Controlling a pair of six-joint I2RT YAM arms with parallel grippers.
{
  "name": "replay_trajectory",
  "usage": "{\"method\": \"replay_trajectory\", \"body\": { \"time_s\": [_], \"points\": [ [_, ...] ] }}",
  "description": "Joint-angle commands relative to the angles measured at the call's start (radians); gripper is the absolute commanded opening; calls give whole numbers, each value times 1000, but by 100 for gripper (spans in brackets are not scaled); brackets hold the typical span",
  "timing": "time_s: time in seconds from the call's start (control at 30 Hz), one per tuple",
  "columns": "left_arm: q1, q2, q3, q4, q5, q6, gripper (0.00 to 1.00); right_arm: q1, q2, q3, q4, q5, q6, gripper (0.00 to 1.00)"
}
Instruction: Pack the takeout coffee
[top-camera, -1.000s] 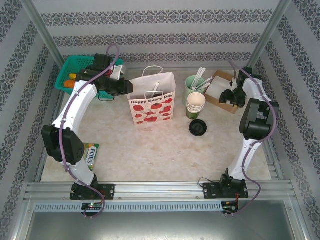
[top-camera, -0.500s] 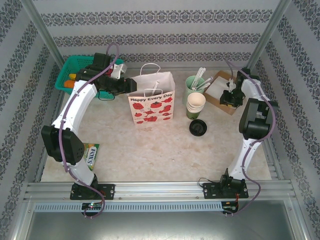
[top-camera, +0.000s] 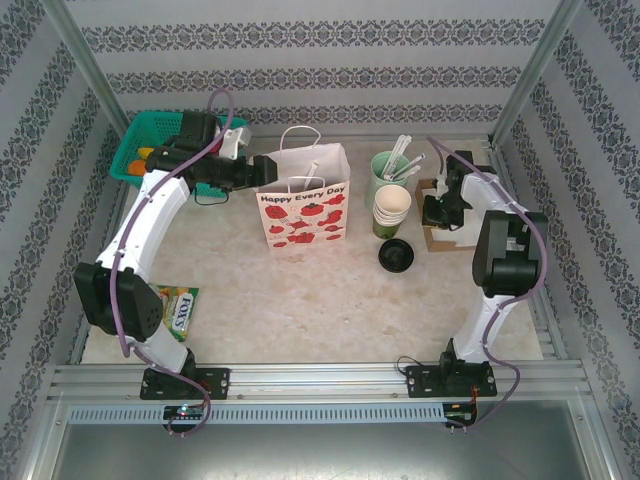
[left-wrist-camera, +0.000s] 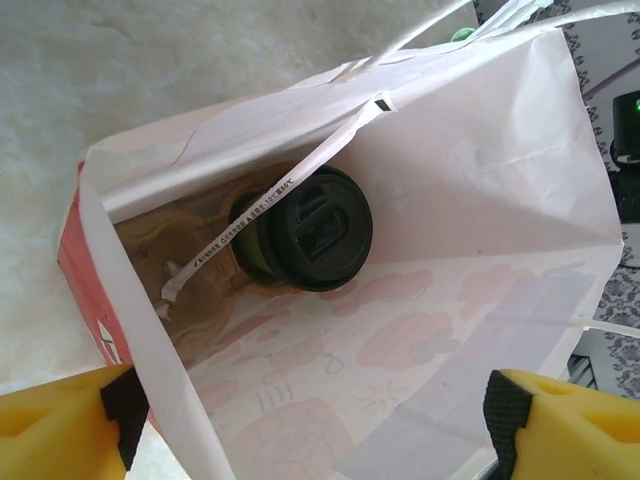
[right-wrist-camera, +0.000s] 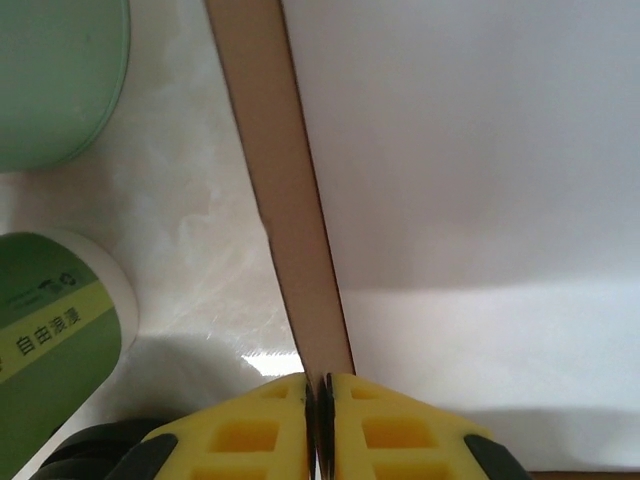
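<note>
**A:** Where is the takeout coffee (left-wrist-camera: 305, 228)?

**B:** At the bottom of the white paper bag (left-wrist-camera: 470, 190). The left wrist view looks down on its round black plastic lid, ridged and faintly glossy. A strip of dark green cup wall shows at the lid's left. I cannot tell whether it stands quite upright. A straw in a printed white paper wrapper crosses in front of it.

**A:** And the left hand (left-wrist-camera: 315, 412)?

**B:** Spread wide, gripping nothing. Its blocky yellow fingers (left-wrist-camera: 55, 425) with black pads sit in the two lower corners of that view. One is just outside the bag's left wall. I cannot tell if the other, at the lower right, touches the paper. From above, the hand hovers at the bag's top left edge.

**A:** The bag itself?

**B:** Thin creased paper, white inside and brown at the floor. The outside has red shapes and the words "Happy Every Day".

**A:** The right hand (right-wrist-camera: 320, 400)?

**B:** Closed tight on a cardboard tray (right-wrist-camera: 290, 230), with the tray's thin brown wall pinched between the two yellow fingers. Smooth white paper lies inside the tray.

**A:** What is beside it?

**B:** On the pale marbled desk (right-wrist-camera: 200, 270) stand a smooth mint cup (right-wrist-camera: 60, 80) and a stack of cups (top-camera: 392, 205), cream with a green band. A loose black lid (top-camera: 397, 255) lies just in front of the stack.
</note>
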Motion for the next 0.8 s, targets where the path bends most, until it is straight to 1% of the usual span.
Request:
{"method": "replay_trajectory", "body": {
  "time_s": [0.0,0.07,0.33,0.57,0.77],
  "points": [
    [6,-45,-32,56,7,-16,96,27,-36,-60,7,28,89,13],
    [7,-54,-48,68,1,-20,100,39,-52,-90,23,28,109,12],
    [7,-58,-69,105,-10,-49,100,109,-130,-186,59,14,172,10],
    [6,-32,-55,114,20,-64,100,174,-174,-234,112,-35,247,14],
    [6,-23,-46,114,25,-71,100,203,-173,-233,110,-112,259,18]
  ]
}}
